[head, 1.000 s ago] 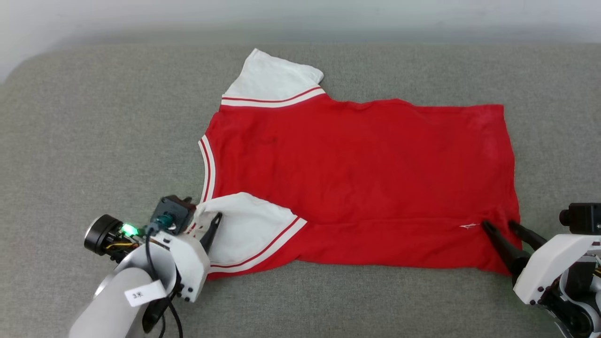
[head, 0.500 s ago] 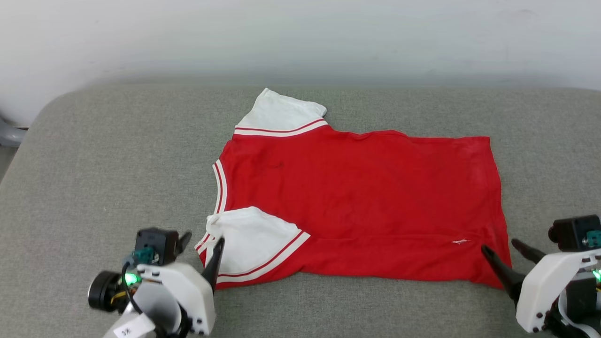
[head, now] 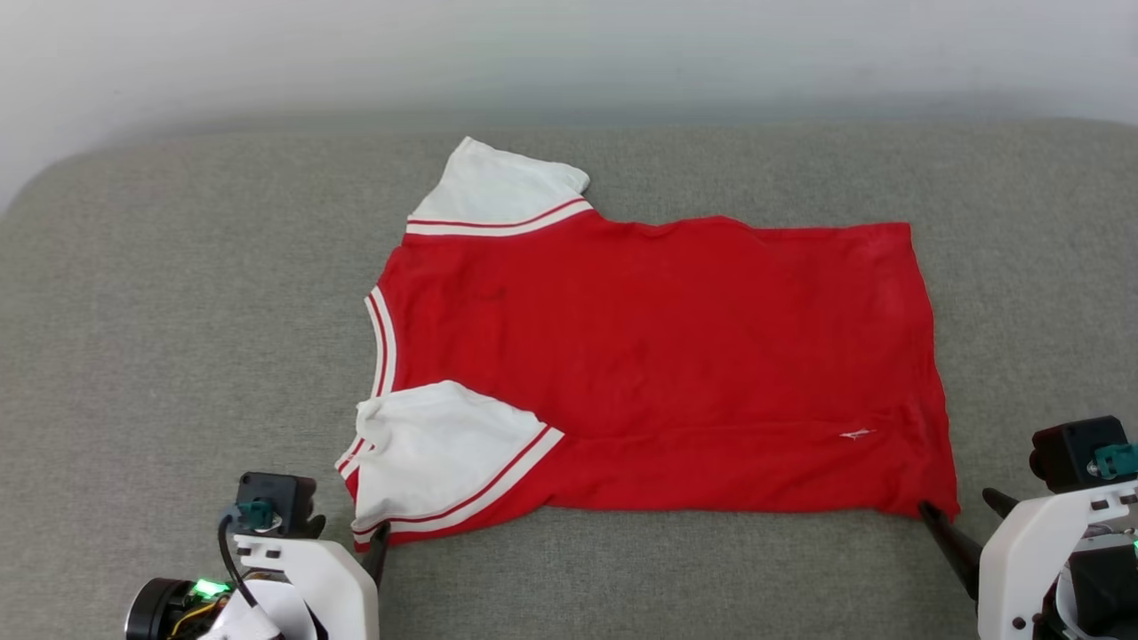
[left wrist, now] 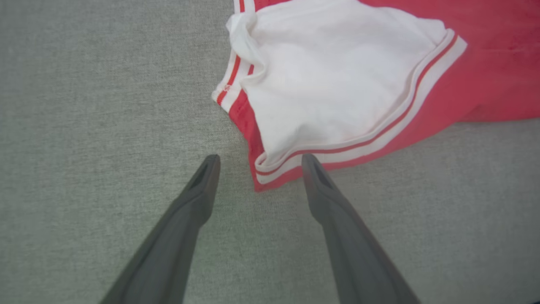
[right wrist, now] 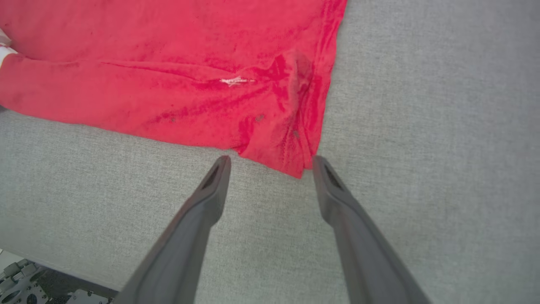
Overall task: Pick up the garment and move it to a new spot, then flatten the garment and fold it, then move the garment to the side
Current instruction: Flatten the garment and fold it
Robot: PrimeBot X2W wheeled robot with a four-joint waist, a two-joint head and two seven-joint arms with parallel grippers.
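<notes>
The garment (head: pixel 658 356) lies spread on the grey cushion, collar to the left and hem to the right. It is red with white sleeves; no lettering shows on the upper side. The near white sleeve (left wrist: pixel 337 84) is folded onto the red body. My left gripper (head: pixel 347 538) stands open at the sleeve's near corner, and in the left wrist view that corner sits between its fingertips (left wrist: pixel 211 162). My right gripper (head: pixel 958 502) is open too, its tips either side of the near hem corner (right wrist: pixel 295 164) and holding nothing.
The grey cushioned surface (head: pixel 178 356) runs wide on all sides of the shirt, with a pale wall (head: pixel 569 53) behind it. In the right wrist view the cushion's front edge and part of the robot base (right wrist: pixel 25 291) show at the lower left.
Both grippers have drawn back toward the near edge, off the sleeve and the hem corner. The head camera has shifted as well. The garment lies as before.
</notes>
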